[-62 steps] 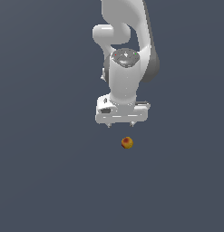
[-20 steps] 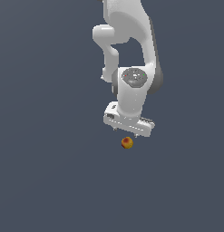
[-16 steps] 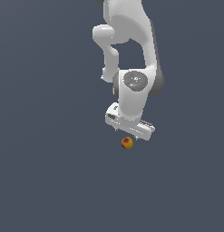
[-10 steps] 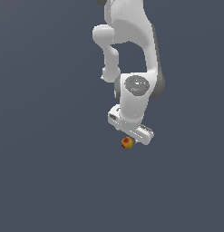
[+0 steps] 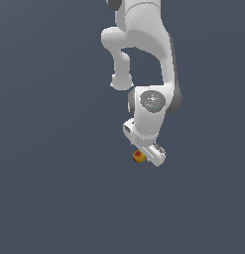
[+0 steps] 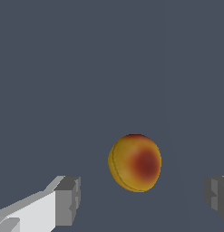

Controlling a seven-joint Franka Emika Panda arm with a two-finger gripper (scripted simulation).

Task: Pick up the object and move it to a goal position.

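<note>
White arm reaching down over flat dark grey-blue surface [image 5: 54, 198], gripper [image 5: 146, 151] low, just beside the ball [image 5: 139, 157] in ext. view. Ball orange-yellow w/ reddish patch, sitting on the surface, at the gripper's edge toward ext. view's left. Wrist view: ball [image 6: 134, 162] between the two grey fingertips [image 6: 68, 200], gaps both sides, no contact. Fingers spread wide, holding nothing.
</note>
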